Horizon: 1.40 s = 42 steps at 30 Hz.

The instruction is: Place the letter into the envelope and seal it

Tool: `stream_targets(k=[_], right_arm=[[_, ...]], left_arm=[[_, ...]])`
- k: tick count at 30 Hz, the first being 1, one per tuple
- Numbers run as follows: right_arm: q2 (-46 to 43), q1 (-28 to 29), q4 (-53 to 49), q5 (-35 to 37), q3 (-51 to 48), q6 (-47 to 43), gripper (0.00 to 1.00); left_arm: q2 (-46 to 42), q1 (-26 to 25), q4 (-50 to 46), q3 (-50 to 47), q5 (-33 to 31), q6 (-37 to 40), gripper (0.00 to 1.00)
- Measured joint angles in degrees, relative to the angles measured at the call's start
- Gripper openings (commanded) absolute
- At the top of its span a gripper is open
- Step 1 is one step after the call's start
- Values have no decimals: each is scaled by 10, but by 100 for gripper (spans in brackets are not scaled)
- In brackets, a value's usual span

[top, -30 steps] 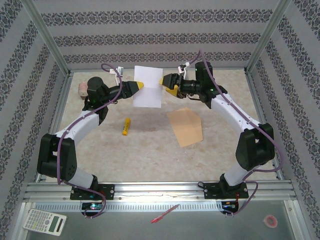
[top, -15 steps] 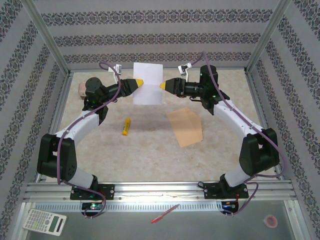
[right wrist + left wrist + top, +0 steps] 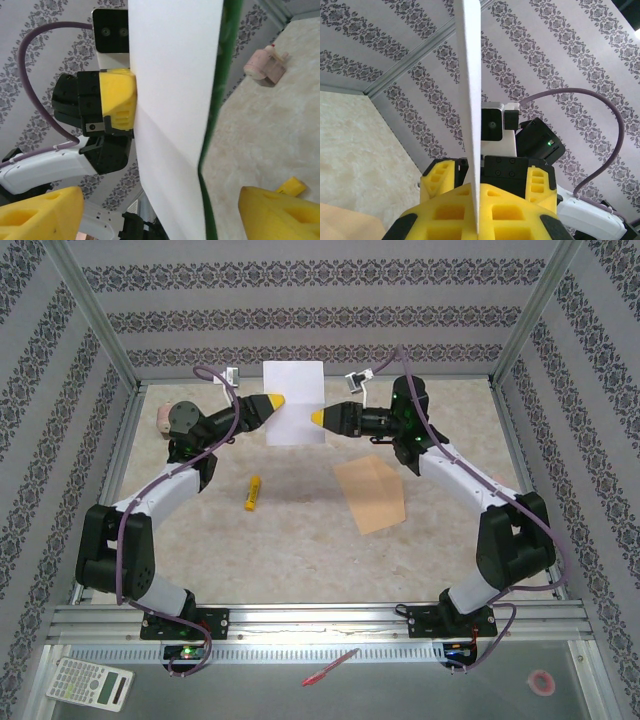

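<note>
Two arms reach in over the table [image 3: 250, 540], and there is one each of the task's things. Farthest left, a single small pinkish object [image 3: 164, 417] sits near the left wall. The left gripper [image 3: 272, 402] comes next: its yellow pads are closed on the left edge of the one letter [image 3: 293, 403], and the left wrist view shows the sheet edge-on, clamped between them. Below it, one yellow glue stick [image 3: 253, 492] lies on the table, well apart from the gripper.

The letter hangs upright in the air near the back wall, its plain white face to the top camera. In the right wrist view a dark green border runs along its edge. The right gripper [image 3: 318, 417] is at the sheet's right edge. Its two yellow fingers [image 3: 42, 212] stand wide apart with the paper between them, gripping nothing.

The single tan envelope [image 3: 371, 494] lies flat on the table, below the right gripper and apart from the letter.

On the near ledge lie one calculator [image 3: 90, 683], one red pen [image 3: 330, 667] and one pink ring [image 3: 541, 681].
</note>
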Motion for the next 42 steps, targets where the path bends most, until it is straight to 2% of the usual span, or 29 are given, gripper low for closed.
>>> stream_targets(k=[8, 16, 18, 28, 31, 36, 42], right_arm=[[11, 7, 28, -12, 5, 17, 45], [11, 7, 40, -17, 5, 23, 12], [11, 7, 42, -20, 5, 21, 0], [11, 6, 23, -61, 5, 12, 0], [11, 5, 9, -81, 8, 6, 0], [11, 3, -10, -103, 12, -5, 0], [11, 3, -26, -111, 12, -16, 0]], left_arm=[[0, 0, 14, -3, -5, -14, 4], [5, 0, 27, -3, -8, -20, 13], [7, 0, 30, -3, -6, -23, 15], [9, 6, 34, 2, 23, -34, 33], [11, 17, 37, 19, 37, -42, 35], [18, 37, 49, 50, 61, -61, 35], [21, 41, 49, 66, 83, -66, 17]])
